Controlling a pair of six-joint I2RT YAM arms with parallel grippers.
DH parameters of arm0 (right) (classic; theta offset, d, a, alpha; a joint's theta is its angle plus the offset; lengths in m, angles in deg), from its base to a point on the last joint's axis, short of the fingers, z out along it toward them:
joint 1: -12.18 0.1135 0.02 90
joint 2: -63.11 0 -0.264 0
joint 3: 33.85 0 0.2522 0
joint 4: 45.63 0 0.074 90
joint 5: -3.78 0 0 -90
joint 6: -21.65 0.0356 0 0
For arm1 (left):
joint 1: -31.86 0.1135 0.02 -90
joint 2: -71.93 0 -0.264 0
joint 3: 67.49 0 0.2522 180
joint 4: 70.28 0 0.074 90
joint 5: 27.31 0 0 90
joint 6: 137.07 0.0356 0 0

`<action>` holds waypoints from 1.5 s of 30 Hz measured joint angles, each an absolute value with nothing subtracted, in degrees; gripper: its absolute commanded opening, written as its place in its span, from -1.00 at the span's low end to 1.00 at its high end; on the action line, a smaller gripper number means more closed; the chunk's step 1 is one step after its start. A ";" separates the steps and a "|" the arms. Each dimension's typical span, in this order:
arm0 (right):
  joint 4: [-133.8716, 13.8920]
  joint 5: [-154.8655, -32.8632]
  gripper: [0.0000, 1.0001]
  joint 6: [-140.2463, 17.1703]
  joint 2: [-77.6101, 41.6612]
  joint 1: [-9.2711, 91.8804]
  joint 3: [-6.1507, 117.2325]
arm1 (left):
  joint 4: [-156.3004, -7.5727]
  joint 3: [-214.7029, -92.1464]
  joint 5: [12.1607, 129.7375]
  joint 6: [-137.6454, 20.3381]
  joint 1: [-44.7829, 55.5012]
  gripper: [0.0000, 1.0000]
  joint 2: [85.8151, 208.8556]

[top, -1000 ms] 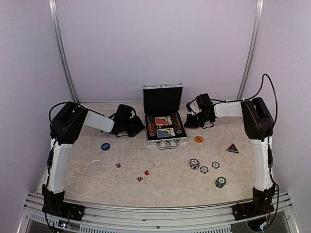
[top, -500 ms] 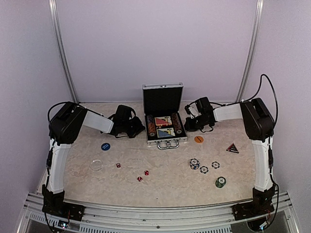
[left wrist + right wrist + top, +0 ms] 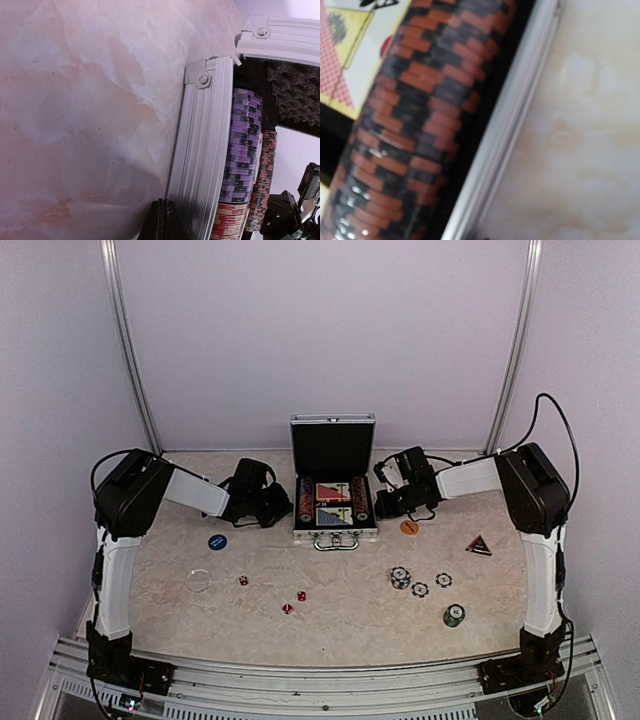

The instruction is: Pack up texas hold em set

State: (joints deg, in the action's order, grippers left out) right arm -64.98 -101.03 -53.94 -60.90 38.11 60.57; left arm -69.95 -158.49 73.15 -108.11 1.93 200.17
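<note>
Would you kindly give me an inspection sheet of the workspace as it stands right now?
Surface: marbled tabletop, no damage seen.
Job's things: silver case open, lid upright, decks and chip rows inside; red dice, loose chips, blue disc, orange disc, clear disc lie outside.
Clutter: dark triangular piece, purpose unclear.
Grippers: left claw beside case's left wall, right claw beside its right wall; open or shut cannot tell.
Cables: black cable loops above right arm, off the table.
Surroundings: plain walls, metal posts.
</note>
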 measured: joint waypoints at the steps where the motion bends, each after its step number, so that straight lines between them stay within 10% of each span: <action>1: -64.85 -100.92 -1.00 -53.94 -60.68 38.44 60.20 | -69.95 -158.07 72.86 -108.11 1.97 -1.00 199.87; 45: -64.83 -88.75 -1.00 -50.09 -48.16 48.93 43.74 | -67.51 -143.19 63.77 -110.43 -4.33 -1.00 189.88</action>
